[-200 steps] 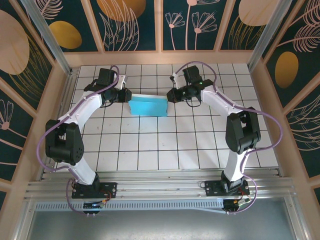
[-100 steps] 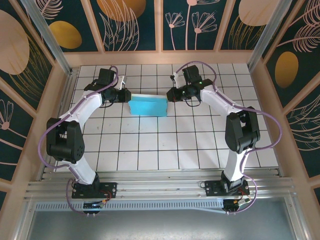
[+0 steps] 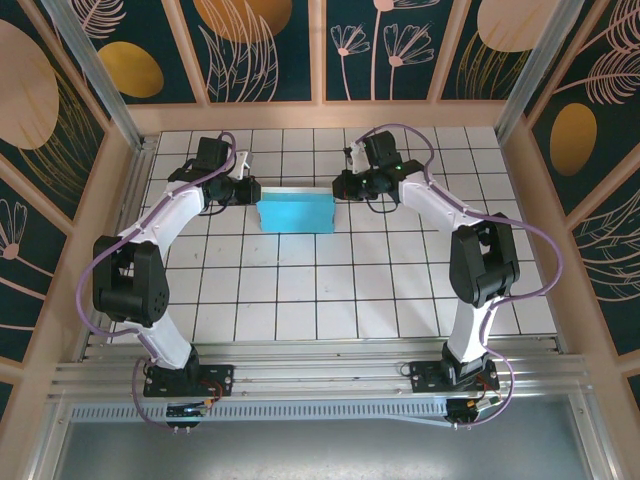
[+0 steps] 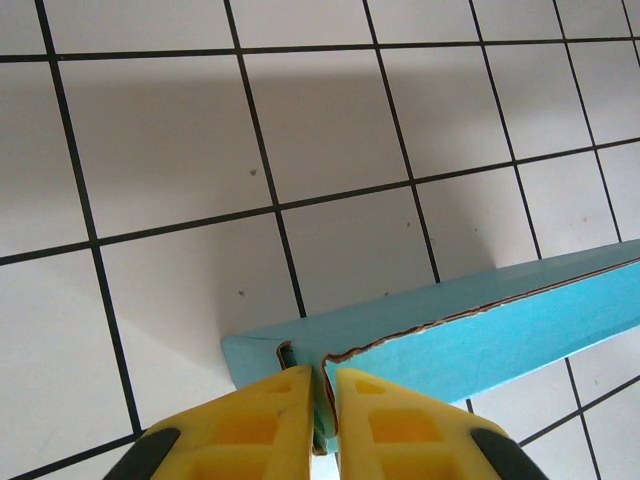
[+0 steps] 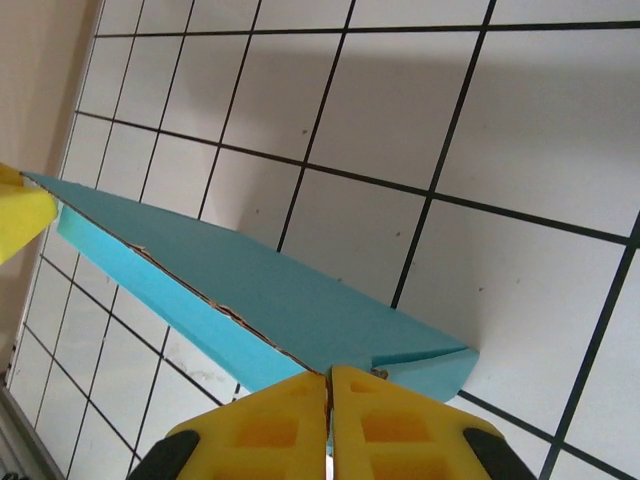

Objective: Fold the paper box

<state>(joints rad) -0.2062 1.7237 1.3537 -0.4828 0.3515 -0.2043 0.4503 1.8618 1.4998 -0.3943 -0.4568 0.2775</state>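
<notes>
Pinching the box at both ends, my left gripper and right gripper are each pressed onto a thin card edge. The box lies near the tabletop's far edge, midway across. I judge it light, floppy and easily creased, best gripped at the folded corners. One box, two grippers.

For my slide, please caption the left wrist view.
Left hand pinches one end of the blue paper box; white tiled table behind.
</notes>
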